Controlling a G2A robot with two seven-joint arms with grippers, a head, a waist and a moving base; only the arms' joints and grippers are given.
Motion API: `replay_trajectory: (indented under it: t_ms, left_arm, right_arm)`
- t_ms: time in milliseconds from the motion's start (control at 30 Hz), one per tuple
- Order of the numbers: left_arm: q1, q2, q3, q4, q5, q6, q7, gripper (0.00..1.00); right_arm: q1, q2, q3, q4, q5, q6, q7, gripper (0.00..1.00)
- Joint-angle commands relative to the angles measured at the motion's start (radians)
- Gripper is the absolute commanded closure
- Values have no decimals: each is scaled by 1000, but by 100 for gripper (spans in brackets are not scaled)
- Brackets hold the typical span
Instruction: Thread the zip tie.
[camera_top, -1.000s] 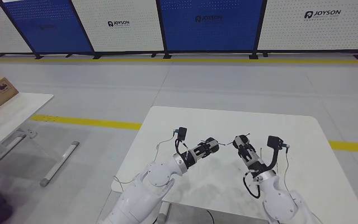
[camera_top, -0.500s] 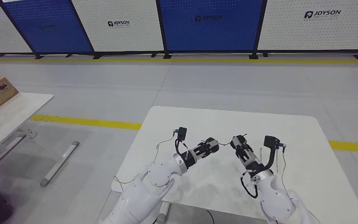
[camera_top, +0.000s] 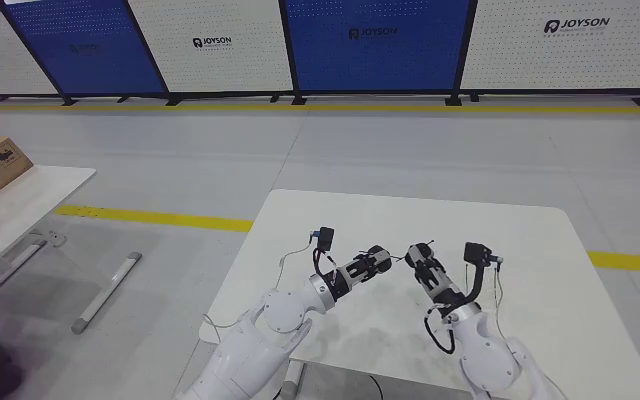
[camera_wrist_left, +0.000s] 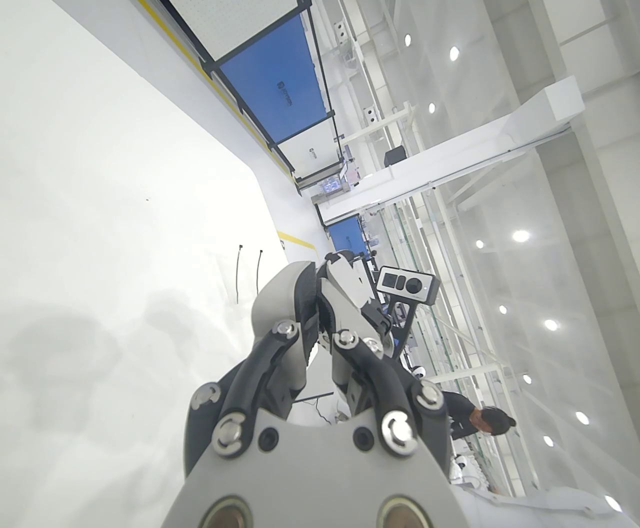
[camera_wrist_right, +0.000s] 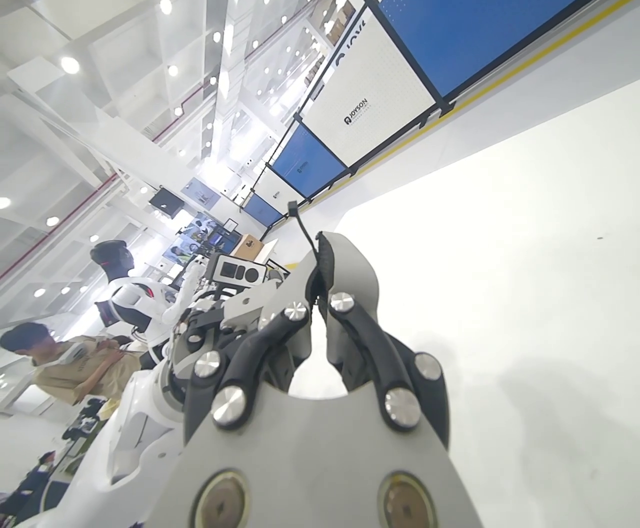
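Note:
My right gripper (camera_wrist_right: 320, 245) is shut on a black zip tie (camera_wrist_right: 302, 227), whose head end sticks out past the fingertips. In the top view the right gripper (camera_top: 416, 258) hovers over the middle of the white table (camera_top: 500, 225). It is almost tip to tip with my left gripper (camera_top: 386, 260). The left gripper (camera_wrist_left: 317, 272) is shut too, and a thin black strip (camera_top: 397, 258) pokes from it toward the right one. How the strip runs between the two grippers is hidden.
Two spare black zip ties (camera_wrist_left: 238, 274) (camera_wrist_left: 259, 267) lie side by side on the table beyond the left gripper. The table's far edge and rounded corner (camera_wrist_left: 250, 170) show behind them. A second white table (camera_top: 40, 195) stands off to the left.
My right gripper has slid left, closing most of the gap to the left gripper. The left arm has stayed put.

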Motion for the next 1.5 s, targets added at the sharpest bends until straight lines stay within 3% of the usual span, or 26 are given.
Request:
replay_trajectory:
  t_ms: [0, 233, 367, 900, 1467]
  left_arm:
    - [0, 0, 0, 0, 0, 0, 0, 100]
    - [0, 0, 0, 0, 0, 0, 0, 100]
    - [0, 0, 0, 0, 0, 0, 0, 100]
    - [0, 0, 0, 0, 0, 0, 0, 100]
    - [0, 0, 0, 0, 0, 0, 0, 100]
  right_arm:
    - [-2, -1, 6, -2, 1, 0, -10, 100]
    - [-24, 0, 38, -18, -6, 3, -30, 100]
    - [-29, -1, 32, -23, -23, 21, -11, 100]
    - [-48, -7, 39, -34, -21, 1, -74, 100]
    - [-38, -17, 29, -16, -41, 7, -61, 100]
